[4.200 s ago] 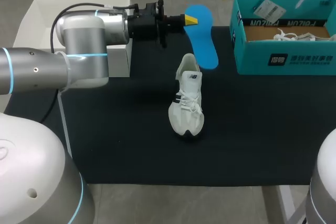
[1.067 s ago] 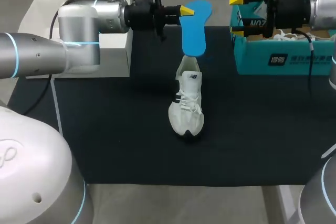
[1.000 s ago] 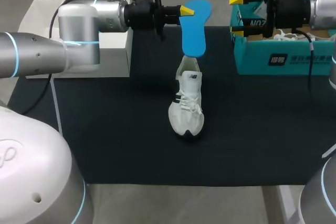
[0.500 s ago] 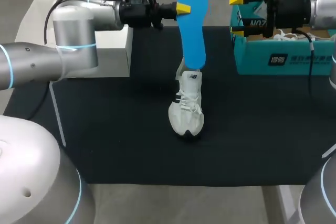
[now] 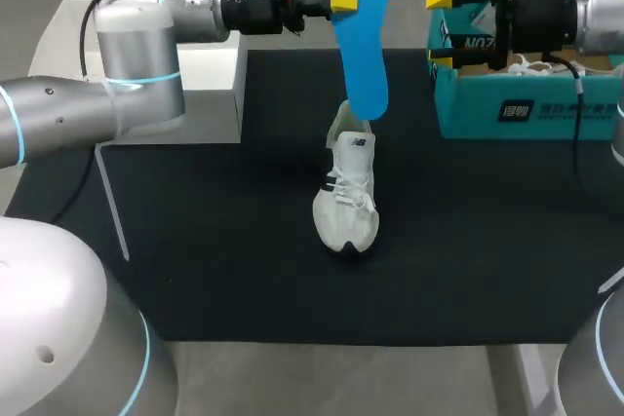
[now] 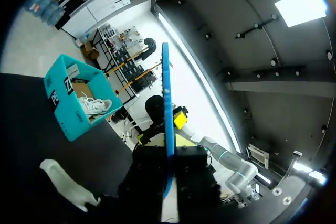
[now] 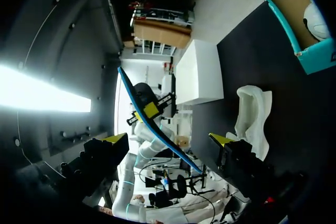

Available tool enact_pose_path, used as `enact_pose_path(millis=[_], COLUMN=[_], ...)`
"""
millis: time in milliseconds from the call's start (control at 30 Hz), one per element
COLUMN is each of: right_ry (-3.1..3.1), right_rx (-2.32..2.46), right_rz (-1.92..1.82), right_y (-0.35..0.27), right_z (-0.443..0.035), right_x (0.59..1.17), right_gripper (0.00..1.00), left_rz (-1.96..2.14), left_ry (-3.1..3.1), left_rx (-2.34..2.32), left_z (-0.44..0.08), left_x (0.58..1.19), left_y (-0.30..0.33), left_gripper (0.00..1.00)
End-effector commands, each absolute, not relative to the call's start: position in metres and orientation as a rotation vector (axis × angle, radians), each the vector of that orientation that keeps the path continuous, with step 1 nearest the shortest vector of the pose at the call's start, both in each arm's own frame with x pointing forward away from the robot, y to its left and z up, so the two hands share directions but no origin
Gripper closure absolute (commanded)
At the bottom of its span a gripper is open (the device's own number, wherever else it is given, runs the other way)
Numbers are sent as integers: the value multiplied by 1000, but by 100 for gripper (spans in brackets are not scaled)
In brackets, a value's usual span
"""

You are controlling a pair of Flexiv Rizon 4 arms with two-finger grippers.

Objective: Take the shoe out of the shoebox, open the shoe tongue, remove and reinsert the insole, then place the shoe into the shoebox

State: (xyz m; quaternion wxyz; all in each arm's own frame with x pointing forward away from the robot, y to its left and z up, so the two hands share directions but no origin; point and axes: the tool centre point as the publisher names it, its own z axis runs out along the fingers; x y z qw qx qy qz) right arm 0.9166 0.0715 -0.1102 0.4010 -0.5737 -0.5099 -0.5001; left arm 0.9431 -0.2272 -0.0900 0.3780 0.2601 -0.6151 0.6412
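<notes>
The left gripper (image 5: 338, 1), reaching in from the upper left of the head view, is clamped on the blue insole (image 5: 359, 41) near its upper end. The left wrist view shows the sheet edge-on between the dark fingers. The insole hangs almost upright in the upper middle of the frame. Its lower tip sits over the heel opening of the white shoe (image 5: 346, 197), though from above I cannot tell whether the two touch. The shoe lies on the black mat (image 5: 214, 241) at the centre, toe toward the bottom of the frame, laces loose and tongue lifted. The right gripper (image 5: 444, 21) holds nothing, its yellow tips wide apart, and hovers at the upper right beside the teal shoebox (image 5: 526, 109). A second shoe (image 5: 546, 67) rests inside the shoebox. The insole looks like thin, smooth foam. It is probably very light and bendy, so it may buckle if pushed from the top, and a pinch closer to the leading end would steer it better. The shoe is soft mesh over a chunky, stiffer sole. Its collar or heel counter seems the firm place to take hold, since the upper would likely crumple under pressure.
</notes>
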Motion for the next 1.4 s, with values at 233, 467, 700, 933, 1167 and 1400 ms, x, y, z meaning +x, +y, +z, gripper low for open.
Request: enact_pose_path(millis=[233,467,700,933,1167,1400], right_ry=[-1289,-1289,-1289,-1289,-1289,-1289], right_rx=[-1454,-1454,-1454,-1454,-1454,-1454], right_rz=[-1264,-1264,-1264,-1264,-1264,-1264], right_y=[73,73,73,73,73,73], right_z=[-110,-110,-110,-110,-110,-110], right_x=[917,917,917,917,917,917], right_gripper=[0,0,0,0,0,0], left_rz=[2149,2344,2534,2801,2897,2912], left_ry=[-2506,-2533,-2520,-2392,-2320,-2333], left_rx=[-446,-723,-1005,-1272,-1379,-1326], left_z=[-94,-93,-98,-99,-92,-88], left_x=[940,945,947,941,940,944], left_y=[-219,-215,-214,-219,-223,-223], left_gripper=[100,100,100,100,100,100])
